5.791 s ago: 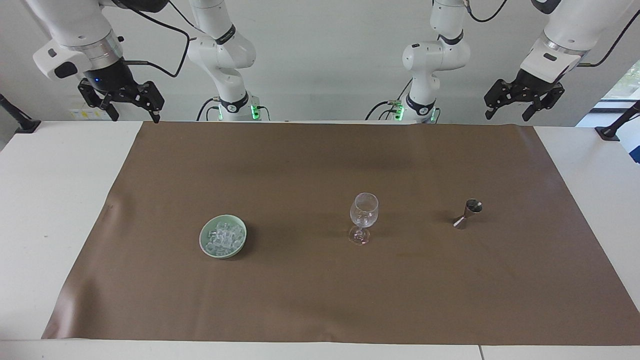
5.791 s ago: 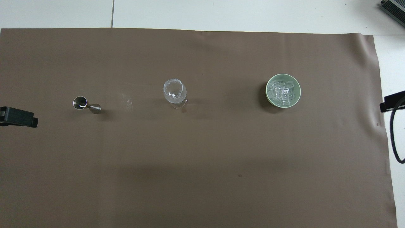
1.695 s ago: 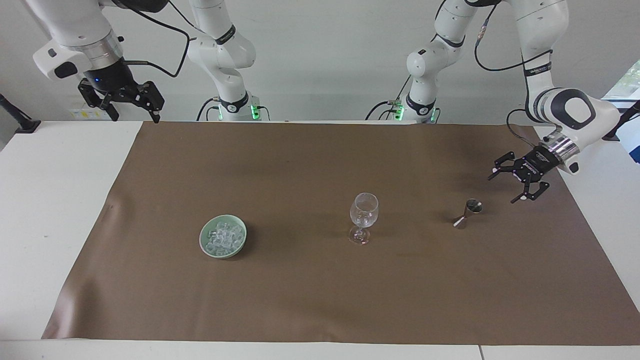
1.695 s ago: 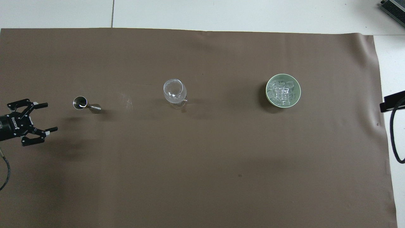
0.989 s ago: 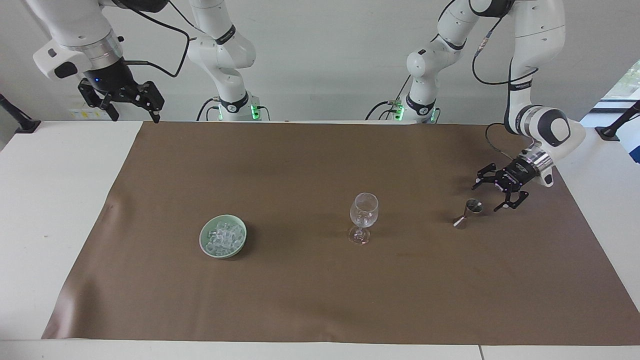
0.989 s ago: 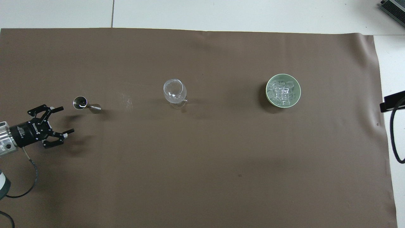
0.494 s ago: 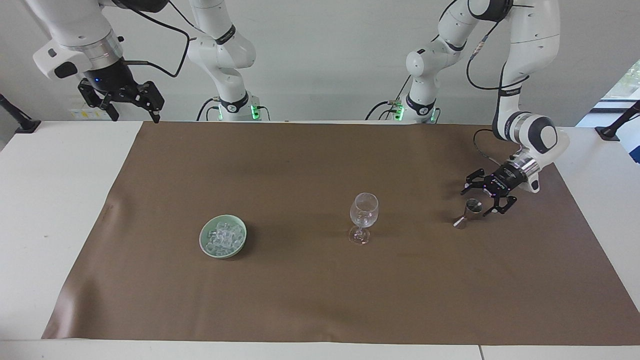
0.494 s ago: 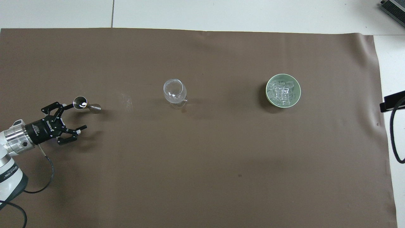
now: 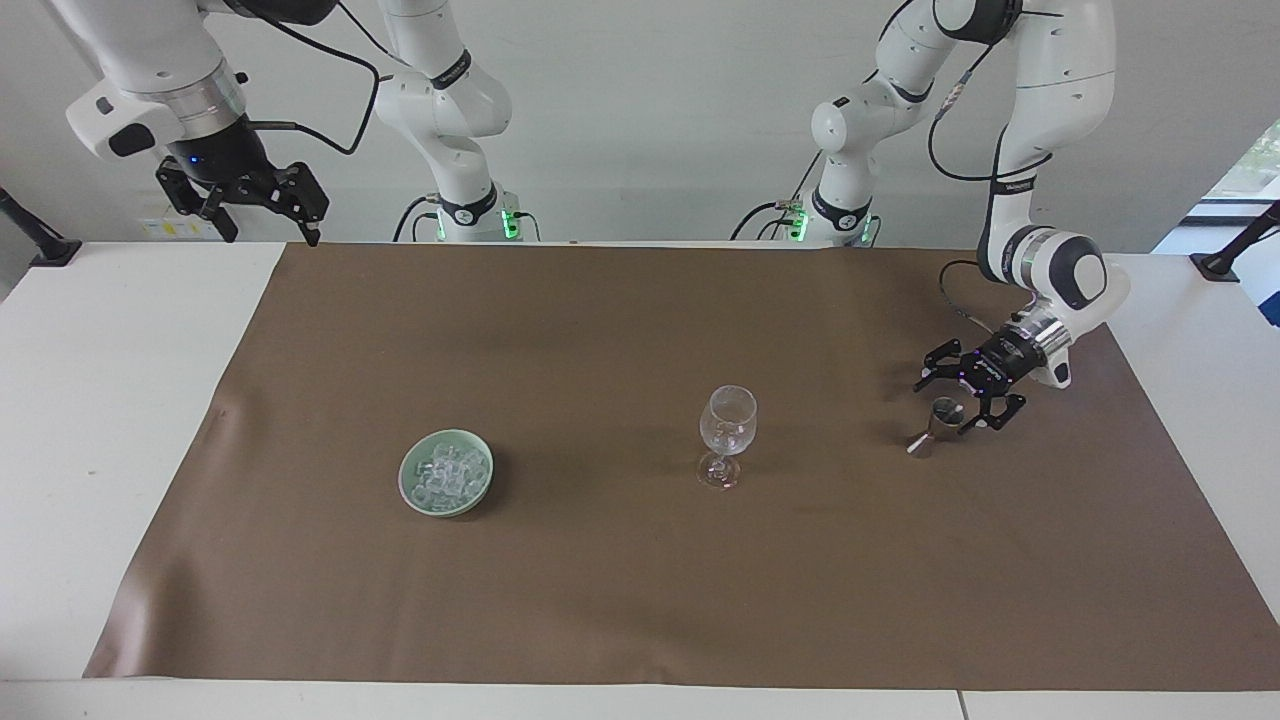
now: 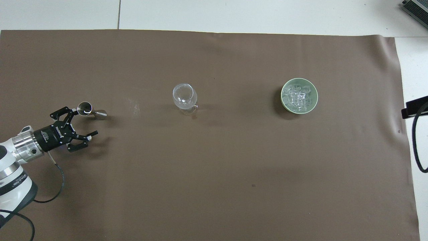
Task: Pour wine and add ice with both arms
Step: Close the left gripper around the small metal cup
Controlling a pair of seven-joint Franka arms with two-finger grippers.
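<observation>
Our left end effector (image 9: 946,401) has come down with fingers spread beside the small steel double-cone jigger (image 9: 937,423), not yet gripping, so pouring into the clear stemmed glass (image 9: 727,432) comes next, while the right end effector (image 9: 262,212) waits open, and the clear ice cubes (image 9: 447,474) sit in the pale green bowl (image 9: 408,488).

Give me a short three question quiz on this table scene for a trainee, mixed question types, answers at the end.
1. True or false: the left gripper has its jaws closed on the metal jigger.
2. Which holds the ice? A) wine glass B) green bowl C) jigger
3. Fill in: the right gripper hangs over the ____ arm's end of the table.

Key: 1 false, the jaws are open beside it; 2 B; 3 right.
</observation>
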